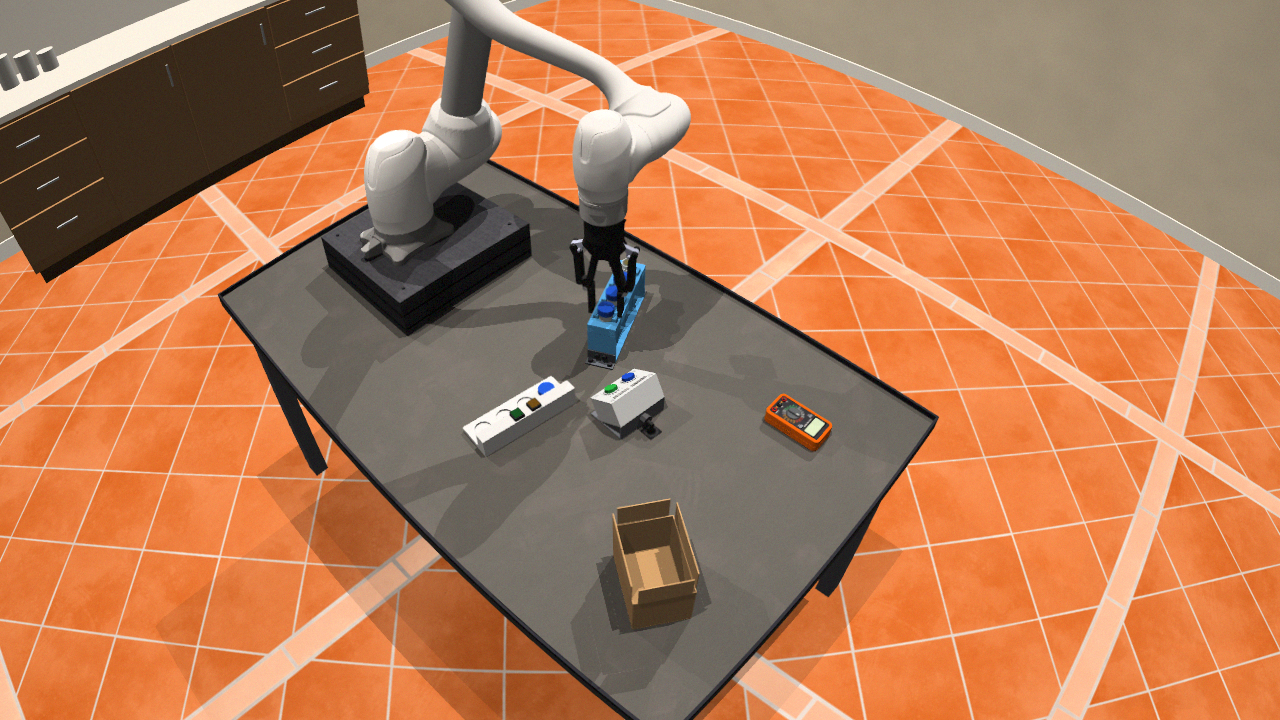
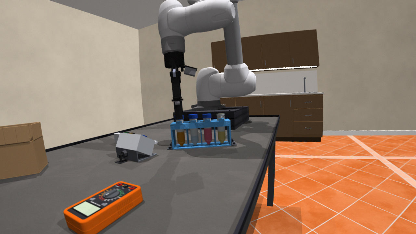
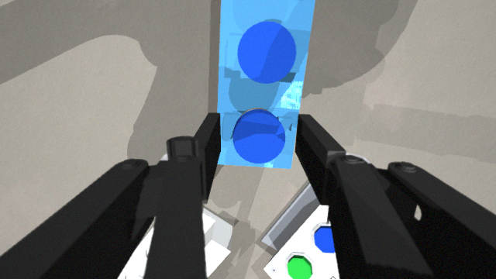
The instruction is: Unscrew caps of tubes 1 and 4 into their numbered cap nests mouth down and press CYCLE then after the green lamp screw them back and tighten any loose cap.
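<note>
The blue tube rack (image 2: 200, 132) holds four tubes. The yellow tube (image 2: 221, 128) at its right end in the exterior view has no cap. The other three carry blue caps. My gripper (image 3: 258, 132) is straight above the orange tube at the rack's other end, nearest the key housing. Its fingers stand on either side of that tube's blue cap (image 3: 259, 136) with a gap on each side, open and not touching it. It also shows in the top view (image 1: 606, 300). One blue cap (image 1: 544, 387) lies in the end nest of the white cap tray (image 1: 519, 416).
The key housing (image 1: 626, 400) with its green key (image 3: 299, 266) and blue key (image 3: 325, 239) stands just beyond the rack's end. An orange multimeter (image 1: 798, 421) and an open cardboard box (image 1: 653, 562) lie farther out. The arm's black base (image 1: 427, 259) is behind the rack.
</note>
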Robot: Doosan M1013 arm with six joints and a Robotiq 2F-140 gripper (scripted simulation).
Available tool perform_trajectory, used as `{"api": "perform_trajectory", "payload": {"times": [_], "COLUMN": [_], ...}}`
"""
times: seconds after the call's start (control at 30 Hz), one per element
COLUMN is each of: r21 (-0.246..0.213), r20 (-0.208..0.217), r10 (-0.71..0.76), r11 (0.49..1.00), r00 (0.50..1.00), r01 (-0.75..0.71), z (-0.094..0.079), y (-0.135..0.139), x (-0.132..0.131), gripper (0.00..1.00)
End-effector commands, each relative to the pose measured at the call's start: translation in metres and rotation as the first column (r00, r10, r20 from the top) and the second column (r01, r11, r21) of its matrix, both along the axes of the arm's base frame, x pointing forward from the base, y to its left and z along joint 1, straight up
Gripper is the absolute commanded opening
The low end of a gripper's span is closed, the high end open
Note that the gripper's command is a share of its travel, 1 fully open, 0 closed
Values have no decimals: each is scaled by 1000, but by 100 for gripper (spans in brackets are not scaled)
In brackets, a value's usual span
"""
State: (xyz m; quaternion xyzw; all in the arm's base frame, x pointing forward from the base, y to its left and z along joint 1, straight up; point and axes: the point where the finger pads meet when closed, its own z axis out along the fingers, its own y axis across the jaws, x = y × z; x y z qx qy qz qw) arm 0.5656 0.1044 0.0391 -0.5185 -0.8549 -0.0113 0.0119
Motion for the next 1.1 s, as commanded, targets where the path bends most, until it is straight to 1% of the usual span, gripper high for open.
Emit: {"api": "perform_trajectory", "payload": {"times": [0.0,0.07,0.17,0.37,0.4,0.87,0.97,1.07], "r21": [-27,-28,-31,-31,-31,-31,-30,-29], "r20": [2,1,1,1,1,1,2,2], "r10": [-274,-393,-551,-551,-551,-551,-420,-280], "r11": [961,919,834,834,834,834,907,960], "r00": [962,920,834,834,834,835,907,960], "r01": [274,393,551,551,551,550,420,280], "z": [1,1,1,1,1,1,1,1], "y": [0,0,0,0,0,0,0,0], "x": [0,0,0,0,0,0,0,0], "gripper": [41,41,41,41,30,30,30,30]}}
